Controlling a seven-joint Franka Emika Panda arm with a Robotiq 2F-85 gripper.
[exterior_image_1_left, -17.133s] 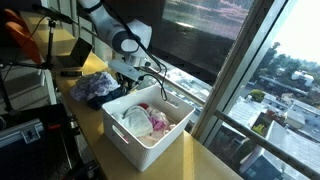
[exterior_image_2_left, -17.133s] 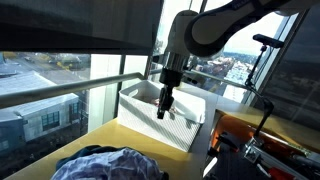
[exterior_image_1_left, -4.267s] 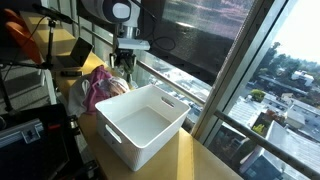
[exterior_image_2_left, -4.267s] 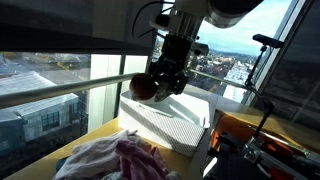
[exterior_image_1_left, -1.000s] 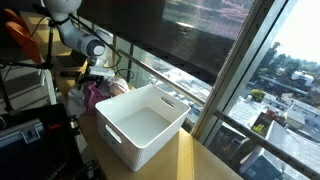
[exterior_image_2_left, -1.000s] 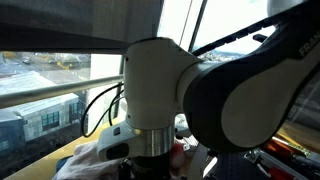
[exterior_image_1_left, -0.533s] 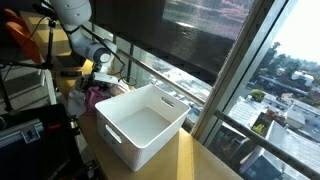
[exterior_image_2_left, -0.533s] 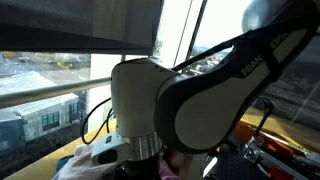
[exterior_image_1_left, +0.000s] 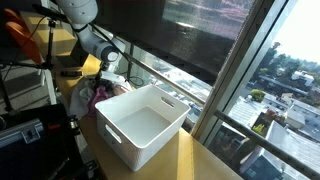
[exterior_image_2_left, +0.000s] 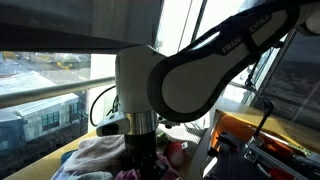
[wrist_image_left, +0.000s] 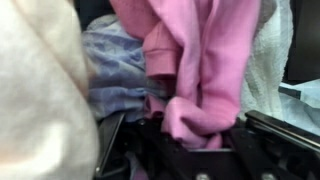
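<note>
Currently: gripper (wrist_image_left: 180, 138) clamped on bunched pink cloth (wrist_image_left: 200, 60) in clothes pile (exterior_image_1_left: 90, 97) beside bin (exterior_image_1_left: 140, 125); gripped at thick fold, likely for firm purchase.

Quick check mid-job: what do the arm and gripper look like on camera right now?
The arm has rounded, glossy white housings, with a dark band carrying white lettering. A thin black cable loops beside it. The gripper is black, with flat dark fingers.

pincer (wrist_image_left: 190, 150) tips out of sight beneath the pink garment (wrist_image_left: 205, 60)
</note>
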